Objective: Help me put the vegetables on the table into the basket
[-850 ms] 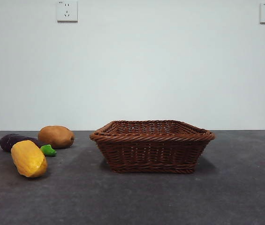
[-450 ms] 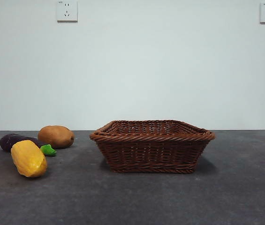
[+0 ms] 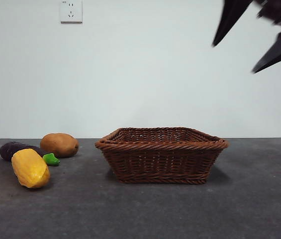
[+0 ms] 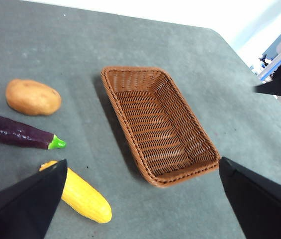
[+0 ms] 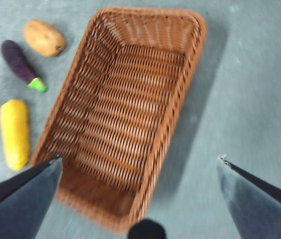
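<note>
Both grippers stand with jaws spread wide and hold nothing. The right gripper (image 3: 257, 42) hangs high above the dark brown woven wicker basket (image 3: 161, 154), looking down into its empty interior. The left gripper (image 4: 140, 199) also hovers high, with the vegetables and basket below.

On the dark grey matte table (image 3: 140, 209), beside the basket and apart from it, lie the yellow bumpy corn cob (image 3: 30, 168), the brown oval potato (image 3: 59, 145) and the dark purple eggplant with green stem (image 3: 18, 149).

You are at the approach step; nothing is picked yet. Next, lower the right gripper to the right rim of the basket, aligning the jaws either side of it.
</note>
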Motion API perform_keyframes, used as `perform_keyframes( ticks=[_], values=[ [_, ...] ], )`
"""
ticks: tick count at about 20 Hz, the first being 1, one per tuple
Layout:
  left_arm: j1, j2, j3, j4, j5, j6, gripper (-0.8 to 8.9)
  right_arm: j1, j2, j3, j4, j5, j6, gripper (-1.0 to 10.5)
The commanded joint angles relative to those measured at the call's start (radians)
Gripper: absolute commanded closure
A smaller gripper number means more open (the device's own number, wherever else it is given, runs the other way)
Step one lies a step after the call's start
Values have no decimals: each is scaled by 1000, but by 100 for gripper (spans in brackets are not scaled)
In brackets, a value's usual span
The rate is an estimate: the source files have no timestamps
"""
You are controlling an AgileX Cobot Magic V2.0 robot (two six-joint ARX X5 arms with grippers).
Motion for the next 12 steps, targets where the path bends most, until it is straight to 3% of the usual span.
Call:
perform_keyframes(
  ticks=[1,12],
  values=[
    [-3,6,2,13,3,4,165,32,109,40,14,43,7,322],
    [-3,25,2,8,-4,4,165,68,443,68,207,72,44,394]
  ],
)
